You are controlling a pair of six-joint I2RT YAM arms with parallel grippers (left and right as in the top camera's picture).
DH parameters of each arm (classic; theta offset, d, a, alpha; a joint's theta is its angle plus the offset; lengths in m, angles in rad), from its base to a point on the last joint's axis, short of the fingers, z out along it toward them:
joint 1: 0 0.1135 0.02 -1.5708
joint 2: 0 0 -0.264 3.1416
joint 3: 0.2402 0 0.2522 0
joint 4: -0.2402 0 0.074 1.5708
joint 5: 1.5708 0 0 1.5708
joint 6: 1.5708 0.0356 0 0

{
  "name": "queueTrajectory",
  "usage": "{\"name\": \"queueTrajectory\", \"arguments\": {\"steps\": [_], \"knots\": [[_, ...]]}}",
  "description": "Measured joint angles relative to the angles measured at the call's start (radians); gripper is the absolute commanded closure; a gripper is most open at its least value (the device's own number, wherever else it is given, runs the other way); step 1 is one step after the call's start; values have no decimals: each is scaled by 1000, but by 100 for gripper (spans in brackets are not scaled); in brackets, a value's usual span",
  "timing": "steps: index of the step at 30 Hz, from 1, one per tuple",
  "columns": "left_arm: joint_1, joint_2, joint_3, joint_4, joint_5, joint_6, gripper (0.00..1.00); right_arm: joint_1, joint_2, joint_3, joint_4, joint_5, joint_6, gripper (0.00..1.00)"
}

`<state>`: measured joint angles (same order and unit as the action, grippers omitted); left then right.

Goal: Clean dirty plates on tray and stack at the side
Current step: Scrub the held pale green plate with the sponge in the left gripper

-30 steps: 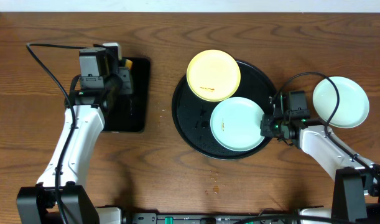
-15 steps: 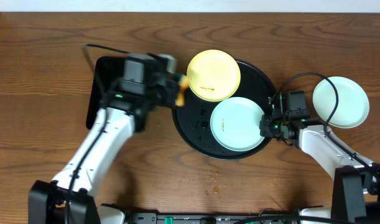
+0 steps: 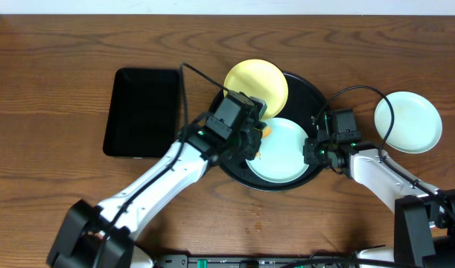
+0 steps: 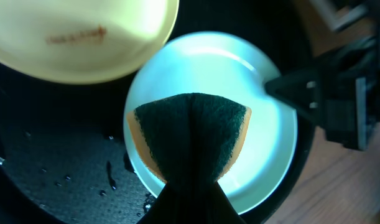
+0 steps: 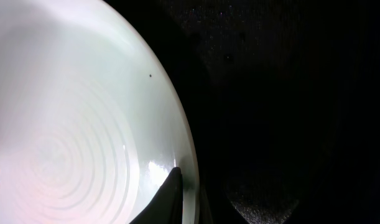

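**A:** Jaws, left first. Left gripper clenched on a green-faced sponge, with the orange backing showing at both of its edges. The sponge hangs just below the fingertips, over the middle of a mint plate. Can't tell whether it's pressing yet.

**B:** And beyond those jaws?

**A:** Yellow plate, brown streak on it, untouched. It's on the round tray, overlapping the mint plate's far rim.

**B:** Right side?

**A:** Right gripper grasping the mint plate at its rim, one fingertip lapped over the edge. The plate runs leftward from that pinch, toward the sponge.

**B:** So it's the scrub step. How to do it well?

**A:** My judgement: keep the rim pinch firm so the plate can't spin or skate on the wet tray. Press the sponge flat and sweep small circles. There's a brown fleck at the plate's left side in the right wrist view, so cover that. Stay clear of the pinching fingers.

**B:** Further right?

**A:** A second mint plate on the table, well apart from the right jaws. Probably the stack's base.
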<state>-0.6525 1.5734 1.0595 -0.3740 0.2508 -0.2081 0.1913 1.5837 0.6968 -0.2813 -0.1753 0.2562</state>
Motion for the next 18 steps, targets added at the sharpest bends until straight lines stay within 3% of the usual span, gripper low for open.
{"name": "queueTrajectory", "arguments": {"steps": [18], "knots": [[-19, 253, -5, 150, -22, -118, 92, 0, 0, 0, 0, 0, 0, 91]]}}
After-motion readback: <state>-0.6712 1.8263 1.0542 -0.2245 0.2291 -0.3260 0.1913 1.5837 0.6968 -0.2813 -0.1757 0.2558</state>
